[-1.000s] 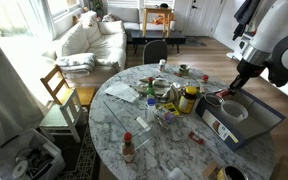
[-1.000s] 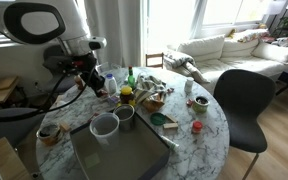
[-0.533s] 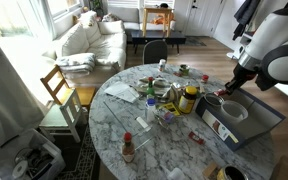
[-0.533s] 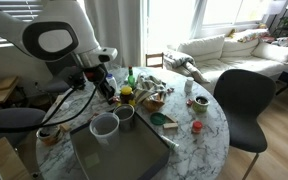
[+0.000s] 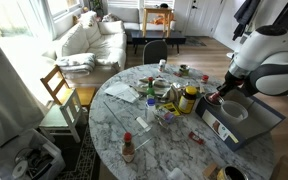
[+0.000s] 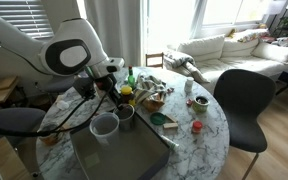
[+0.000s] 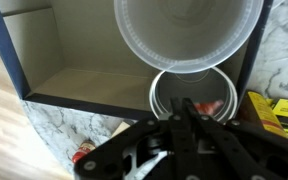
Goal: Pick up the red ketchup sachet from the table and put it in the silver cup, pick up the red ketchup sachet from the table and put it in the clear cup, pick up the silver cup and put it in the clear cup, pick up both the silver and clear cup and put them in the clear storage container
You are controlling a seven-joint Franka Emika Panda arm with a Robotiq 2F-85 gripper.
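Silver cup (image 7: 168, 93), small, low, round and of grey metal, stands inside a corner of the large shallow opaque storage container (image 7: 74, 55). From the wrist view I see something red (image 7: 211, 106) lying inside it. The small round see-through plastic cup with a whitish rim (image 7: 189, 30) sits in that corner of the container, just beside the silver cup (image 6: 124, 113), with their rims overlapping in my wrist view. My black Robotiq gripper (image 7: 187, 104) hangs directly over the silver cup. Its fingertips look drawn close together, but the picture is dark and blurred there, so I cannot tell whether they are apart or clamped. In an exterior view the yellow-lidded jar (image 5: 189, 98) stands near the gripper (image 5: 220, 95).
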